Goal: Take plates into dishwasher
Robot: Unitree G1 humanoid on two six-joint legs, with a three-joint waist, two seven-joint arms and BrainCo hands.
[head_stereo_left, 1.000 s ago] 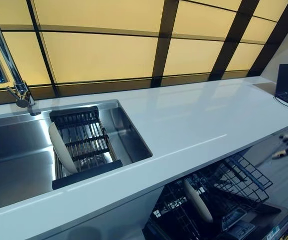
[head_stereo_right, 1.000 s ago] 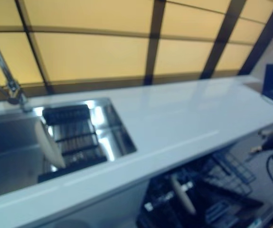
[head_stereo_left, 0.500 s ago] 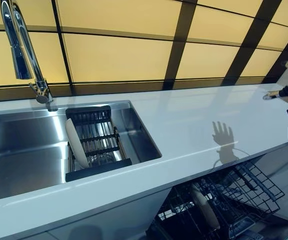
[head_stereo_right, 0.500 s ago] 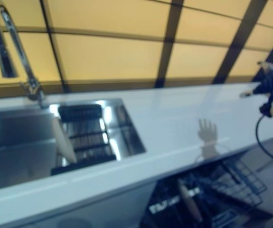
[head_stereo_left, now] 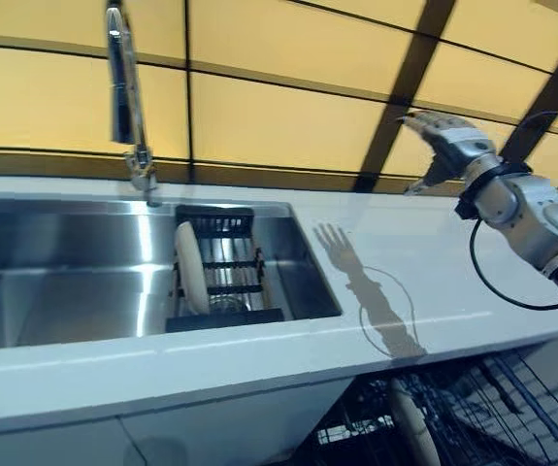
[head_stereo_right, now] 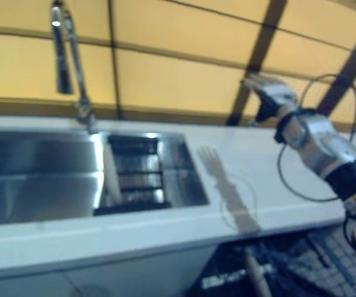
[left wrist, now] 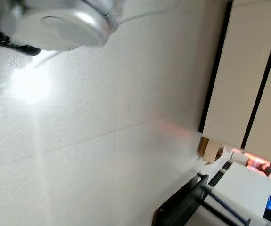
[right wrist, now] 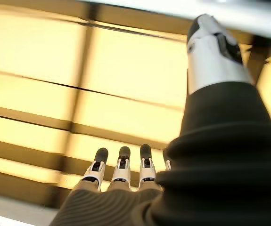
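A white plate (head_stereo_left: 189, 267) stands on edge in a black dish rack (head_stereo_left: 228, 291) inside the steel sink (head_stereo_left: 65, 282). Another white plate (head_stereo_left: 410, 427) stands in the black wire rack of the open dishwasher (head_stereo_left: 521, 413) below the counter. My right hand (head_stereo_left: 445, 136) is open and empty, raised above the white counter (head_stereo_left: 424, 243), to the right of the sink. Its straight fingers (right wrist: 121, 169) show in the right wrist view against the yellow wall panels. Only a blurred silver part of my left hand (left wrist: 64, 26) shows in the left wrist view, over a white surface.
A tall steel faucet (head_stereo_left: 123, 87) stands behind the sink, just left of the dish rack. Yellow wall panels with dark frames (head_stereo_left: 298, 107) run along the back of the counter. The counter's front edge overhangs the dishwasher rack.
The camera has swung left, so the sink now sits farther right in view. My right hand has risen from beside the dishwasher to above the counter and moved left toward the sink.
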